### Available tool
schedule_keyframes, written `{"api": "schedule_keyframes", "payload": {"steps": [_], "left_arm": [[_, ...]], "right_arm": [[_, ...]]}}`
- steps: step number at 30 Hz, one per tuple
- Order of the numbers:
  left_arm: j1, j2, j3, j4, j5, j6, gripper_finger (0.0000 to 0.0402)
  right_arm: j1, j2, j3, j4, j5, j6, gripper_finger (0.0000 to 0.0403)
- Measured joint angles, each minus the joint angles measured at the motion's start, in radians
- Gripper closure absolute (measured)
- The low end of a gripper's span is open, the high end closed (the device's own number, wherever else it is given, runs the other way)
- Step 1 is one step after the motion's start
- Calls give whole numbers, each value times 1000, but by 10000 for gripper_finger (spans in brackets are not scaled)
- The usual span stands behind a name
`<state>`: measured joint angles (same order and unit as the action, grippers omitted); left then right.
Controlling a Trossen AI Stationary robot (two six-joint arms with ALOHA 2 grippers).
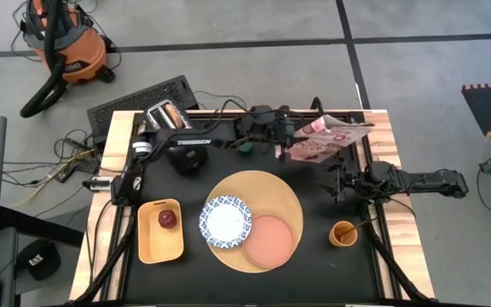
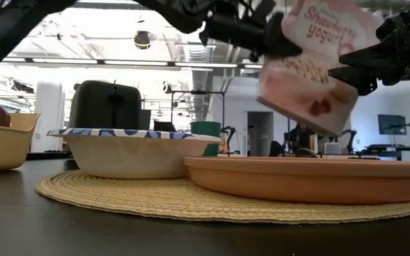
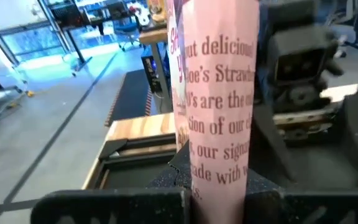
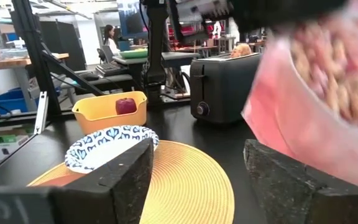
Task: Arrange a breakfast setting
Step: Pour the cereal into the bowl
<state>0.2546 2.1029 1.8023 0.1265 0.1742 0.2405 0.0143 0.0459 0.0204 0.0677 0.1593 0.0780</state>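
Note:
My left gripper (image 1: 285, 138) reaches across the table's far side and is shut on a pink cereal box (image 1: 320, 141), also seen in the low view (image 2: 312, 64). My right gripper (image 4: 197, 180) is open near the box (image 4: 328, 106), on its near right (image 1: 337, 182). The blue-and-white bowl (image 1: 225, 220) and the pink plate (image 1: 271, 240) rest on the round tan board (image 1: 267, 183). The dark red apple (image 1: 168, 218) lies in the yellow tray (image 1: 147, 247). The gold spoon (image 1: 363, 225) stands in the orange cup (image 1: 343, 233). The pale bagel (image 1: 171, 112) stands in the toaster (image 1: 162, 119). My left gripper pinches the pink box between its two fingers, on the two broad printed faces near one end (image 3: 219, 158). The fingers come level from the table's left side. The box is lifted clear of the table and tilted, high over the table's far side.
The toaster also shows behind the bowl in the low view (image 2: 109, 103). Bare dark table lies between the board and the cup and along the near edge (image 1: 254, 286). People and benches show in the room beyond (image 4: 110, 37).

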Motion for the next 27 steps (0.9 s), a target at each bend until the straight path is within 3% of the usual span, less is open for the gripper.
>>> {"api": "schedule_keyframes", "payload": {"steps": [5, 11, 15, 20, 27], "left_arm": [[-17, -163, -200, 120, -45, 1, 401], [-32, -394, -589, 543, -89, -61, 401], [-43, -498, -787, 795, -101, -99, 401], [-48, -544, -894, 994, -84, -150, 401], [-58, -535, -898, 1089, -33, -194, 401]], "right_arm": [[0, 0, 0, 0, -2, 0, 121], [0, 0, 0, 14, -2, 0, 121], [0, 0, 0, 45, -2, 0, 121], [-14, 0, 1, 100, 3, 0, 121], [-37, 0, -11, 243, -20, -72, 121]]}}
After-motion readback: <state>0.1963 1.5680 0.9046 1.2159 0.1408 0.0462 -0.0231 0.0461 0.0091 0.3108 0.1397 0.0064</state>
